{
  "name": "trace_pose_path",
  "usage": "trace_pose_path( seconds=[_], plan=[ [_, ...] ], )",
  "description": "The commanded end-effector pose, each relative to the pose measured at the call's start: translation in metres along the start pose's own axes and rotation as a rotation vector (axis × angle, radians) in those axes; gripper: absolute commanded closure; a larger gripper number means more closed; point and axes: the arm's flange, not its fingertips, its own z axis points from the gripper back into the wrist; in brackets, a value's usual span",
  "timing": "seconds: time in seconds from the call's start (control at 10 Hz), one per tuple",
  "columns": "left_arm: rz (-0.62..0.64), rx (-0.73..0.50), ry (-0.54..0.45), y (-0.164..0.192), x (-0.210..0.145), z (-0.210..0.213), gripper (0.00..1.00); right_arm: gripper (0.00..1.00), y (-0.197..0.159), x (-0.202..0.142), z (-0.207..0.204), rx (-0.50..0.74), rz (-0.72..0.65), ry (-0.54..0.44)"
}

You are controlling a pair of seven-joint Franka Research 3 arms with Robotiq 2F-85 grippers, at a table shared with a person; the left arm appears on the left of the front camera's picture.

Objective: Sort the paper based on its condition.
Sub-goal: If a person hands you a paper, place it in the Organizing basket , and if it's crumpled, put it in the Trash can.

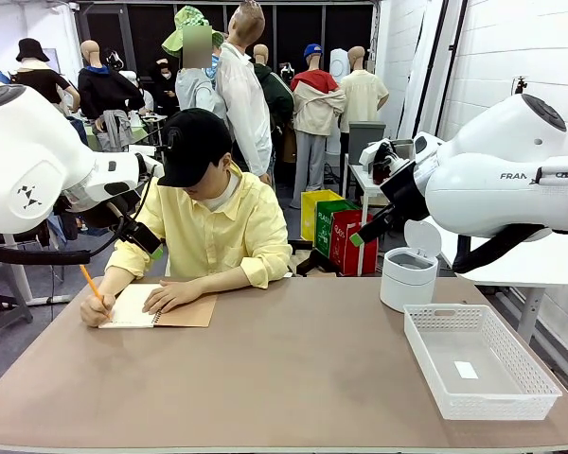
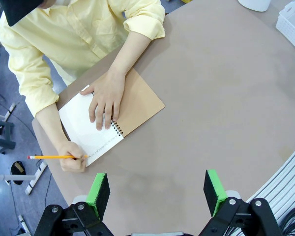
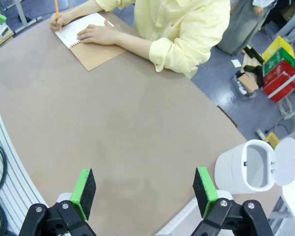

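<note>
Loose paper is out of view. A person at the far side writes with an orange pencil [image 2: 54, 157] on the white page of a spiral notebook [image 2: 83, 128] with a brown cover, the other hand [image 2: 105, 98] flat on it. The page is still bound. The notebook [image 1: 185, 310] lies at the table's far left. My left gripper [image 2: 157, 189] hangs open above the table, near the notebook, with nothing between its green pads. My right gripper [image 3: 145, 191] is open and empty too, high over the table's right part.
A white mesh basket [image 1: 421, 355] stands at the front right with a tiny white tag [image 1: 465, 369] inside. Behind it is a white bin [image 1: 407, 279] with its lid up, also the bin [image 3: 246, 172] in the right wrist view. The brown tabletop [image 1: 293, 369] spreads between.
</note>
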Motion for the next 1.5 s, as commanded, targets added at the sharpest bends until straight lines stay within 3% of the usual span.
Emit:
trace_pose_path(
  seconds=[0.0, 1.4],
  plan=[
    [-0.002, 0.002, -0.001, 0.0002, 0.0001, 0.0004, 0.00, 0.00, -0.0001, -0.0006, -0.0002, 0.003, 0.000, 0.004],
    [-0.002, 0.002, -0.001, 0.0002, 0.0001, 0.0004, 0.00, 0.00, -0.0001, -0.0006, -0.0002, 0.003, 0.000, 0.004]
  ],
)
